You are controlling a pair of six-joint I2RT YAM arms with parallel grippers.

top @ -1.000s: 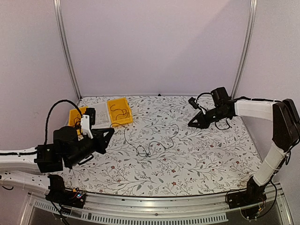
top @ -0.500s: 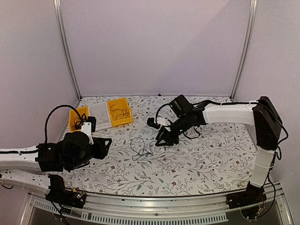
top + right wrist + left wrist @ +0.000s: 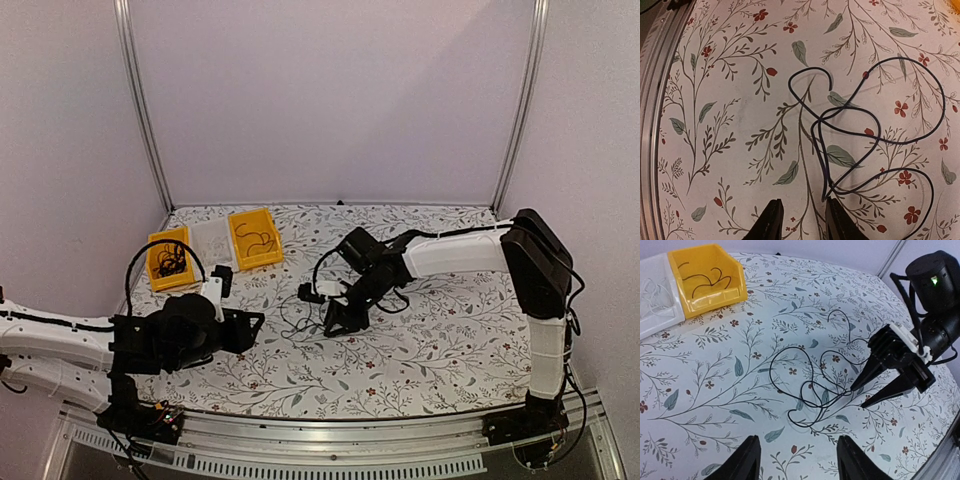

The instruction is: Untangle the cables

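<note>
Within the last second the right gripper [image 3: 334,326] had swung from the far right to the middle of the tabletop [image 3: 450,345]. It stood part-open astride a strand of the loosely tangled cables [image 3: 298,318] lying there. The left gripper [image 3: 258,326], shut before, stood half-open and empty near them.

The cables [image 3: 812,392] have a smooth black sheath with a faint sheen. The tabletop [image 3: 430,350] has a matt floral-print covering; whether it is cloth or vinyl is unclear. The yellow bin [image 3: 707,275] is glossy hard plastic, the pale bin [image 3: 655,300] translucent plastic. The right fingers [image 3: 867,374] and left fingers [image 3: 747,462] look like matt black plastic. The front rail [image 3: 330,432] is brushed metal.
</note>
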